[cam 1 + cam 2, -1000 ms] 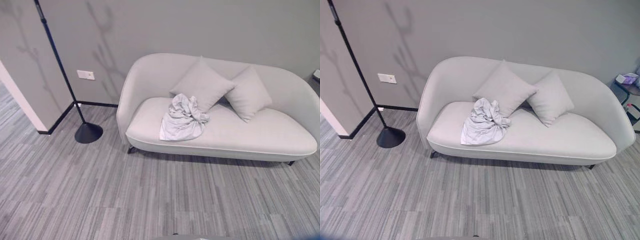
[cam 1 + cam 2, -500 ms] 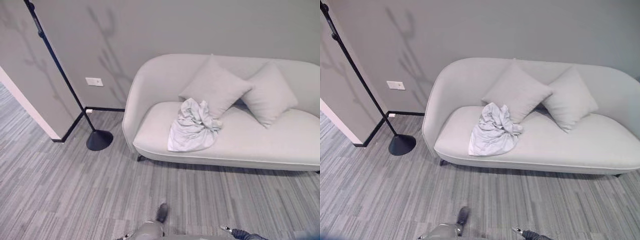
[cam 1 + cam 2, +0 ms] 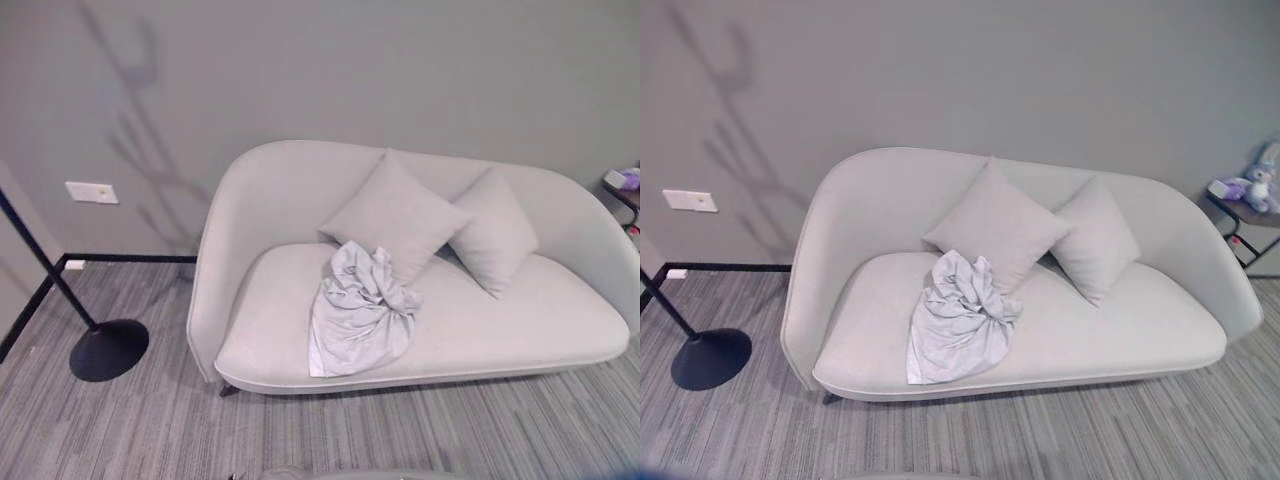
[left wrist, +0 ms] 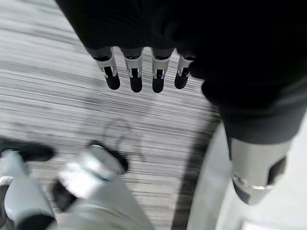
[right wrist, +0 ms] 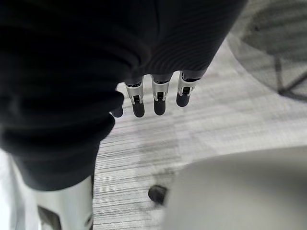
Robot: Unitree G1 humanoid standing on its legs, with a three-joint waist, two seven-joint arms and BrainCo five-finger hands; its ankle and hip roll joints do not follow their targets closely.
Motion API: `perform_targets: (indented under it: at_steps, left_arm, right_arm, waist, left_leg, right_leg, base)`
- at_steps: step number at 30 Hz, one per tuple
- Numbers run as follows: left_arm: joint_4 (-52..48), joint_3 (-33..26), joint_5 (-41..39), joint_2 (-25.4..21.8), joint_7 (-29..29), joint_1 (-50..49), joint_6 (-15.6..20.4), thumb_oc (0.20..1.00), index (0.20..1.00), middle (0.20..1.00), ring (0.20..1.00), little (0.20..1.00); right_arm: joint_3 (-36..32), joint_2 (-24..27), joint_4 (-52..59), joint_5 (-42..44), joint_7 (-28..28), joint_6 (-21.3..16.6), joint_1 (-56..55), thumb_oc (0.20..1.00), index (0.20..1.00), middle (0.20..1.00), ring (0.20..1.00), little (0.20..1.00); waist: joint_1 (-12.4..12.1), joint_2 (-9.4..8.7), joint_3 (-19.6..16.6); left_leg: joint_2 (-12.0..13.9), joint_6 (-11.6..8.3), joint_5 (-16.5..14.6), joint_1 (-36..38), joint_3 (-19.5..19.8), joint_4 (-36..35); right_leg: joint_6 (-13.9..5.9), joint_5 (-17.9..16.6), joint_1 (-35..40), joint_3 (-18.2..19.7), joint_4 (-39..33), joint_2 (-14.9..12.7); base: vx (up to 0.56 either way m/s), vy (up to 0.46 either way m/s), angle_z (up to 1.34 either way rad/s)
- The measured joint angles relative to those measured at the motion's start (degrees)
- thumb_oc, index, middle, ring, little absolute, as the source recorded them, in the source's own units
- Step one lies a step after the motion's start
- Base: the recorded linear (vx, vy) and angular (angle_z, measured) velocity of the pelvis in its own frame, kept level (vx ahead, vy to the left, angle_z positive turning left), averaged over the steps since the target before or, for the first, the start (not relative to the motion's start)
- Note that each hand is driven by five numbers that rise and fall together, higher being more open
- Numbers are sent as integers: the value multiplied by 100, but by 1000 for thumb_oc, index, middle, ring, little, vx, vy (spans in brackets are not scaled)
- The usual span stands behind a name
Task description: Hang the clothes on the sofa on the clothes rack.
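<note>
On seat of pale grey curved fabric sofa: crumpled light grey-white garment, lying left of centre, front edge draping toward seat's front. Touching front of larger of two light grey square cushions leaning on backrest. Black round base and thin pole of clothes rack on grey striped carpet, well apart to sofa's left. Left hand hanging over carpet, fingers straight, holding nothing. Right hand likewise relaxed and empty.
</note>
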State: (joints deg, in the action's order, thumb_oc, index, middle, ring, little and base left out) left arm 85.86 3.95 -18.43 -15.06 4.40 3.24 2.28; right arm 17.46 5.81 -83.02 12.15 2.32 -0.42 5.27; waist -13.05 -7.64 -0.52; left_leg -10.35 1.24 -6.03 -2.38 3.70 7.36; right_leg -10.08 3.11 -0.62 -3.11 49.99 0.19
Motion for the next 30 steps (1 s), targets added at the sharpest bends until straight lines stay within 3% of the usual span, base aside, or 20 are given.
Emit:
perform_targets:
  at_steps: [1, 2, 3, 4, 5, 6, 7, 8, 9, 11, 13, 14, 16, 17, 19, 20, 21, 22, 25, 30]
  left_arm:
    - [0, 136, 48, 58, -4, 69, -6, 1000, 1000, 1000, 1000, 1000]
    - [-20, 355, 172, 103, -42, 75, -30, 1000, 1000, 1000, 1000, 1000]
    - [-33, 582, 232, 60, -82, 101, -39, 1000, 1000, 1000, 1000, 1000]
    - [-55, 610, 286, 71, -89, 88, -27, 1000, 1000, 1000, 1000, 1000]
    - [-102, 611, 358, 132, -94, 93, 6, 1000, 1000, 1000, 1000, 1000]
    - [-178, 596, 377, 133, -125, 112, 12, 1000, 1000, 1000, 1000, 1000]
    - [-236, 450, 386, 20, -121, 186, 14, 1000, 1000, 1000, 1000, 1000]
    - [-336, 477, 386, -29, -124, 242, 25, 1000, 1000, 1000, 1000, 1000]
    - [-385, 420, 381, -178, -215, 18, 51, 1000, 1000, 1000, 1000, 1000]
    - [-17, 240, 378, -163, -247, -117, 22, 1000, 1000, 1000, 1000, 1000]
    - [-30, 211, 370, -145, -245, -280, 47, 1000, 1000, 1000, 1000, 1000]
    - [-54, 35, 356, -108, -242, -379, 72, 1000, 1000, 1000, 1000, 1000]
    - [-35, -15, 331, -144, -279, -606, 80, 1000, 1000, 1000, 1000, 1000]
    - [-43, -167, 330, -30, -307, -711, 72, 1000, 1000, 1000, 1000, 1000]
    - [-26, -242, 330, 67, -305, -811, 70, 1000, 1000, 1000, 1000, 1000]
    - [-12, -228, 331, 83, -300, -789, 60, 1000, 1000, 1000, 1000, 1000]
    - [-16, -210, 334, 92, -305, -772, 62, 1000, 1000, 1000, 1000, 1000]
    - [-33, -151, 335, 161, -316, -756, 82, 1000, 1000, 1000, 1000, 1000]
    - [-152, 12, 368, 199, -326, -717, 59, 1000, 1000, 1000, 1000, 1000]
    - [-415, 312, 377, 162, -391, -499, 171, 1000, 1000, 1000, 1000, 1000]
  right_arm:
    - [1, 81, 25, -35, -32, 5, 145, 1000, 1000, 1000, 1000, 1000]
    - [2, 88, 168, -113, -101, 6, 212, 1000, 1000, 1000, 1000, 1000]
    - [7, 64, 340, -221, -110, 7, 236, 1000, 1000, 1000, 1000, 1000]
    - [123, 71, 436, -290, -155, 14, 305, 1000, 1000, 1000, 1000, 1000]
    - [235, 90, 567, -382, -222, 9, 349, 1000, 1000, 1000, 1000, 1000]
    - [304, 132, 761, -461, -266, 26, 358, 1000, 1000, 1000, 1000, 1000]
    - [393, 295, 1304, -670, -370, 12, 439, 1000, 1000, 1000, 1000, 1000]
    - [339, 467, 1487, -734, -419, 25, 580, 1000, 1000, 1000, 1000, 1000]
    - [150, 491, 1656, -774, -570, 75, 796, 1000, 1000, 1000, 1000, 1000]
    - [-42, 855, 1975, -887, -821, 71, 854, 1000, 1000, 1000, 1000, 1000]
    - [-68, 1179, 2041, -1013, -927, 122, 873, 1000, 1000, 1000, 1000, 1000]
    - [-334, 1413, 2101, -1174, -1008, 136, 853, 1000, 1000, 1000, 1000, 1000]
    - [-513, 1632, 2199, -1334, -1166, 124, 851, 1000, 1000, 1000, 1000, 1000]
    - [-609, 1855, 2337, -1374, -1241, 126, 810, 1000, 1000, 1000, 1000, 1000]
    - [-676, 1894, 2353, -1422, -1283, 130, 893, 1000, 1000, 1000, 1000, 1000]
    - [-717, 1907, 2366, -1456, -1350, 134, 854, 1000, 1000, 1000, 1000, 1000]
    - [-723, 1908, 2338, -1462, -1371, 138, 846, 1000, 1000, 1000, 1000, 1000]
    - [-730, 1919, 2324, -1462, -1441, 138, 833, 1000, 1000, 1000, 1000, 1000]
    - [-607, 1865, 2195, -1504, -1485, 133, 854, 1000, 1000, 1000, 1000, 1000]
    - [-429, 1890, 1685, -1672, -1616, 144, 1163, 1000, 1000, 1000, 1000, 1000]
  waist:
    - [0, 213, 88]
    - [0, 318, 116]
    - [61, 384, 96]
    - [133, 507, 104]
    - [144, 566, 89]
    - [210, 462, 107]
    - [415, 237, 221]
    - [487, 364, 324]
    - [314, -17, 377]
    - [578, -8, 363]
    - [503, 2, 366]
    - [519, 10, 349]
    - [534, 48, 260]
    - [514, 234, 162]
    - [452, 232, 188]
    - [490, 267, 184]
    - [478, 311, 206]
    - [469, 488, 221]
    - [507, 518, 244]
    - [478, 487, 377]
  left_leg:
    - [136, 525, -220, -229, 38, 747]
    - [-2, 1004, -295, -199, 42, 1035]
    - [-29, 985, -278, -81, 178, 929]
    - [27, 841, -158, 65, 291, 655]
    - [86, 514, -50, 240, 363, 316]
    - [189, -91, -300, 309, 307, 313]
    - [254, 448, -737, -288, 492, 1683]
    - [594, 377, -968, -347, 1068, 1712]
    - [348, 418, -902, -29, 997, 1415]
    - [350, 484, -778, 400, 1439, 983]
    - [328, 444, -711, 654, 1694, 641]
    - [292, 364, -626, 913, 1965, 352]
    - [300, 334, -616, 1140, 2195, 57]
    - [377, 122, -635, 1173, 2350, 26]
    - [268, -160, -648, 835, 2260, 478]
    - [451, -101, -724, 737, 2260, 351]
    - [630, -199, -659, 661, 2263, 165]
    - [1000, -415, -492, 683, 2434, -134]
    - [1222, -409, -477, 647, 2541, -313]
    - [1293, -431, -461, 95, 2743, -308]
  right_leg:
    - [-48, -34, -116, -83, 389, -199]
    - [-52, 10, -297, -40, 695, -489]
    - [174, 294, -548, -123, 804, -629]
    - [332, 408, -781, -249, 610, -626]
    - [378, 440, -1003, -243, 316, -533]
    - [620, 473, -1157, -154, -122, -482]
    - [489, 467, -1187, 70, -1804, -731]
    - [108, 468, -1278, 331, -2421, -695]
    - [57, 234, -1254, 850, -3706, -860]
    - [97, -254, -1049, 1280, -4594, -600]
    - [8, -473, -1100, 1380, -4644, -438]
    - [284, -670, -1070, 1137, -4656, -363]
    - [636, -1112, -930, 861, -4866, -140]
    - [833, -1374, -762, 816, -5116, -54]
    - [901, -1379, -710, 791, -5256, -188]
    - [944, -1346, -594, 601, -5412, -223]
    - [977, -1280, -552, 498, -5432, -191]
    - [997, -1148, -485, 290, -5435, -14]
    - [1005, -1072, -490, 54, -5507, 97]
    - [962, -1053, -895, -250, -5507, 119]
  base:
    - [289, 122, 33]
    - [184, 15, 8]
    - [172, -26, 31]
    - [285, -69, 54]
    - [290, -110, 45]
    - [395, -151, 104]
    - [291, -109, 116]
    - [374, -112, 82]
    - [177, -47, 16]
    - [233, -75, 81]
    - [260, -142, 99]
    - [308, -192, 94]
    - [165, -107, 85]
    - [133, -103, 64]
    - [221, -169, 49]
    - [192, -143, 55]
    - [171, -136, 73]
    - [96, -94, 37]
    - [108, -128, 41]
    - [-13, -44, 33]
